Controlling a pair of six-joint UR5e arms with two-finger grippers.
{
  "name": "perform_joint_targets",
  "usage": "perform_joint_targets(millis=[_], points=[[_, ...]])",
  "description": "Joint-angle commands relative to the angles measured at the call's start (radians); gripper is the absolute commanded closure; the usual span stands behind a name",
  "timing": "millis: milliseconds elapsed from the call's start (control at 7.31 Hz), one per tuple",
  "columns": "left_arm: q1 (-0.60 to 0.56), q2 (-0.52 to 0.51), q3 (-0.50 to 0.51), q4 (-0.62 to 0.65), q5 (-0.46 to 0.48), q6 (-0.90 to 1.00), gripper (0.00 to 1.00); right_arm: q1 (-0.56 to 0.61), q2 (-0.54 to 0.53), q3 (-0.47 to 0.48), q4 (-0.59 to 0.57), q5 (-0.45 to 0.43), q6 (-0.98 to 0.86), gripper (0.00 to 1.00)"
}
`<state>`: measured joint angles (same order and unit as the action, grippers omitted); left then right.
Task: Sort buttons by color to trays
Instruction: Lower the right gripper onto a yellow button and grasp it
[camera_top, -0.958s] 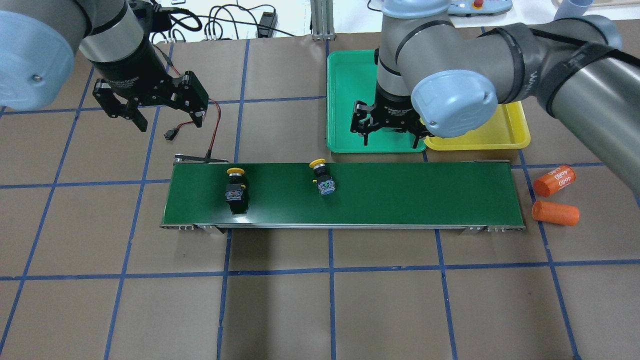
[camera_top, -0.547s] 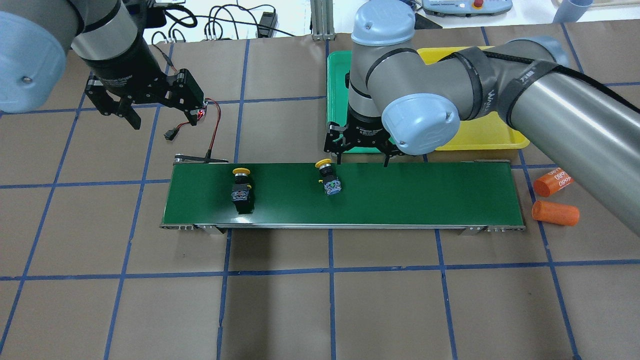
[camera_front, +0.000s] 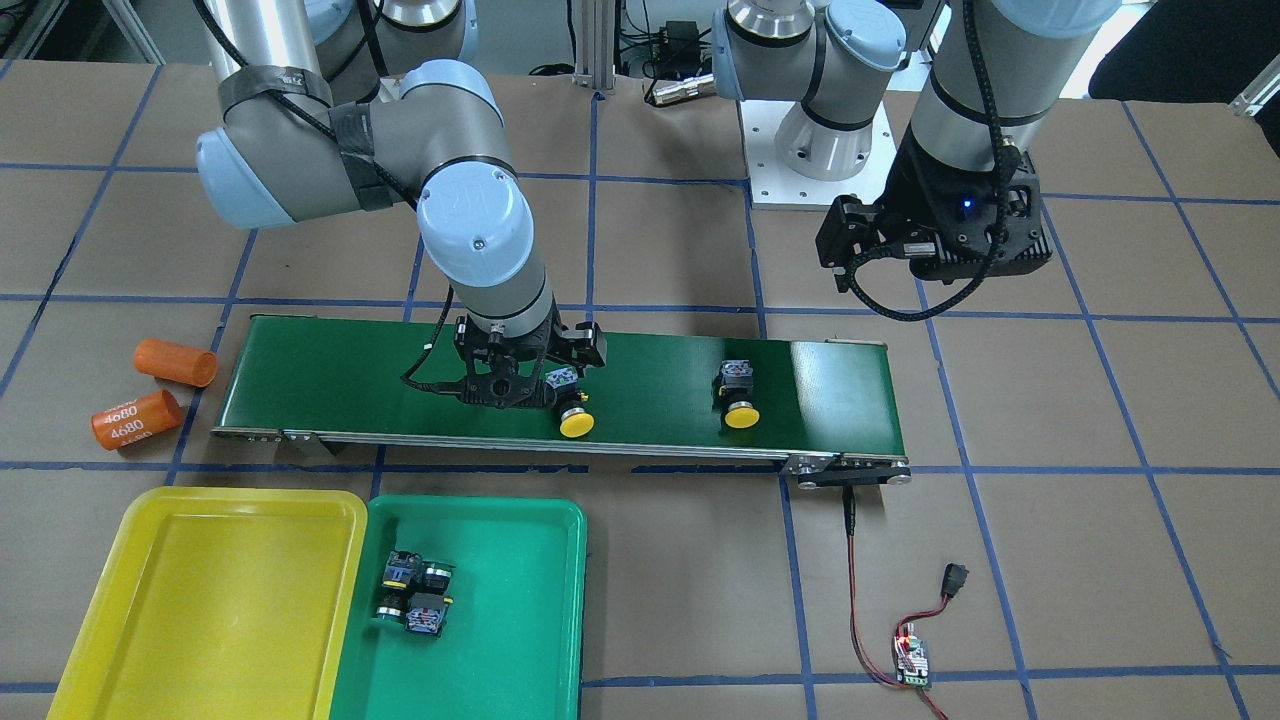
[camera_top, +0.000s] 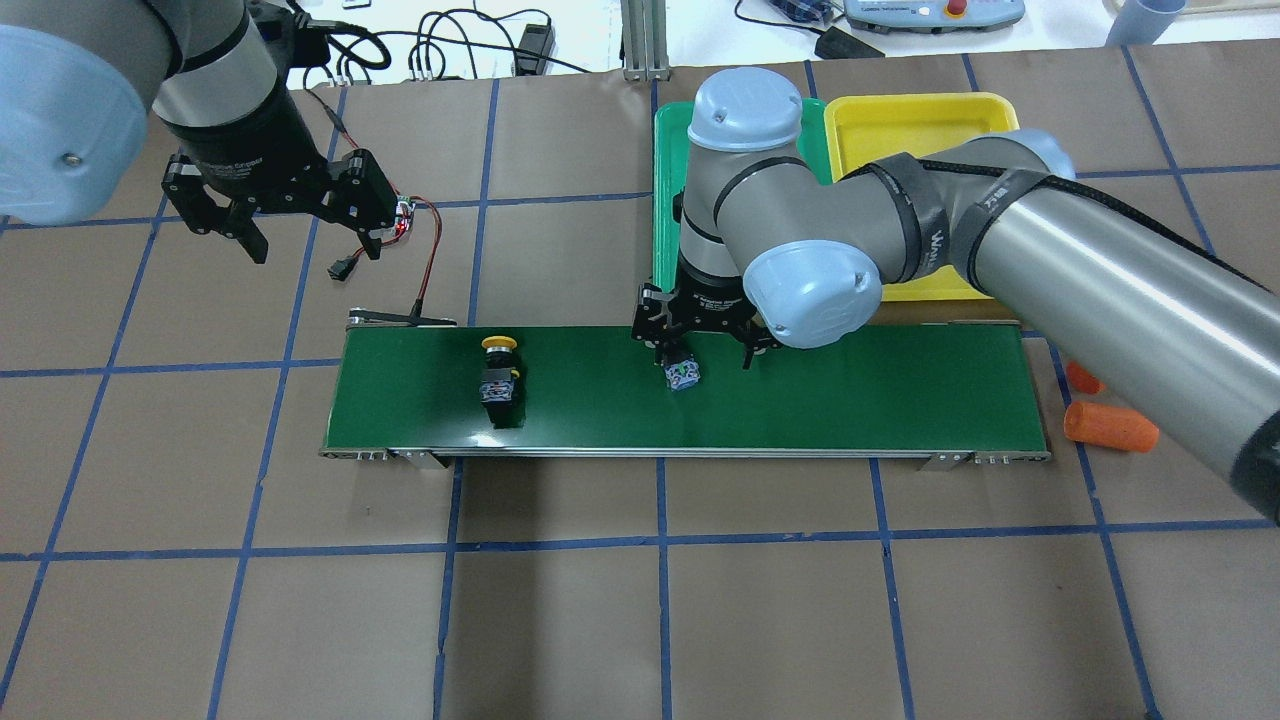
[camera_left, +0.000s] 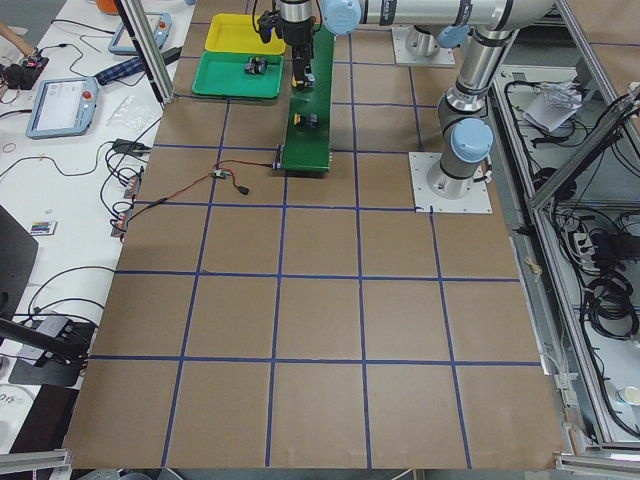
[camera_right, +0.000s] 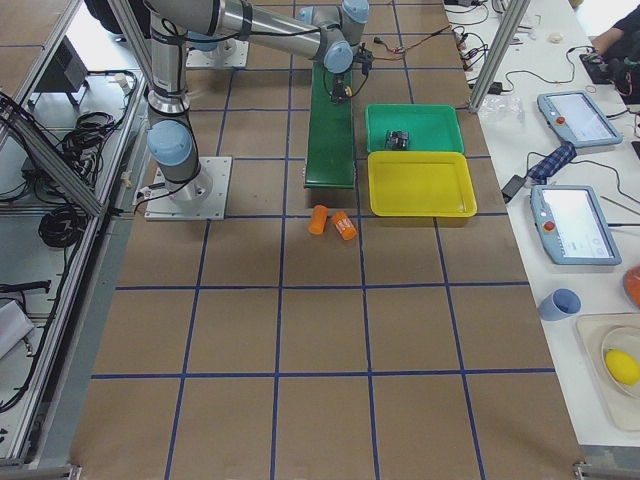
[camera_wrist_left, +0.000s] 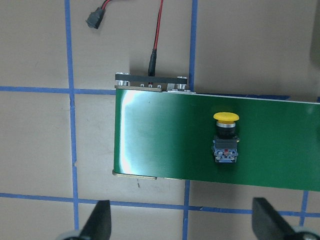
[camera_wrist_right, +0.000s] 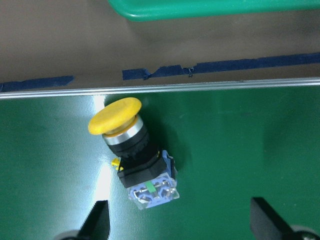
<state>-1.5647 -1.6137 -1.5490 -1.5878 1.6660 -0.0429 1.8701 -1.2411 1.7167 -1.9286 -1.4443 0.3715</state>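
The right gripper (camera_top: 703, 358) hangs low over the conveyor belt (camera_top: 850, 400), about midway along it, fingers (camera_wrist_right: 97, 222) set wide apart. A yellow button (camera_wrist_right: 132, 155) lies on its side between them. It touches neither finger and sits nearer one than the other, with its cap toward the belt's far edge, the side facing the trays. A second yellow button (camera_top: 498, 375) lies on its side toward the belt's left end, well apart from the first, its cap also toward the far edge.

The left gripper (camera_top: 312, 240) hovers over bare table beyond the belt's left end – fingers spread, holding nothing. Just beside it in the overhead view is a small circuit board (camera_front: 912, 660), whose red wires run to the belt's left end.

Past the belt's far edge, at its right half, the green tray (camera_front: 520, 600) and the yellow tray (camera_front: 200, 590) sit side by side, touching. Two green buttons (camera_front: 415, 593) lie together in the green tray, near the wall it shares with the yellow tray. Two orange cylinders (camera_front: 150, 395), one marked 4680, lie on the table off the belt's right end. The right arm's elbow hides part of both trays from overhead.
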Motion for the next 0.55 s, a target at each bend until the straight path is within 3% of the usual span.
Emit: perform_joint_targets(millis=[0, 411], points=[[0.000, 0.004, 0.000, 0.000, 0.001, 0.000, 0.00, 0.001, 0.014, 0.011, -0.020, 0.001, 0.001, 0.00], [0.000, 0.005, 0.001, 0.002, 0.001, -0.002, 0.00, 0.001, 0.060, 0.011, -0.099, -0.013, 0.000, 0.03]])
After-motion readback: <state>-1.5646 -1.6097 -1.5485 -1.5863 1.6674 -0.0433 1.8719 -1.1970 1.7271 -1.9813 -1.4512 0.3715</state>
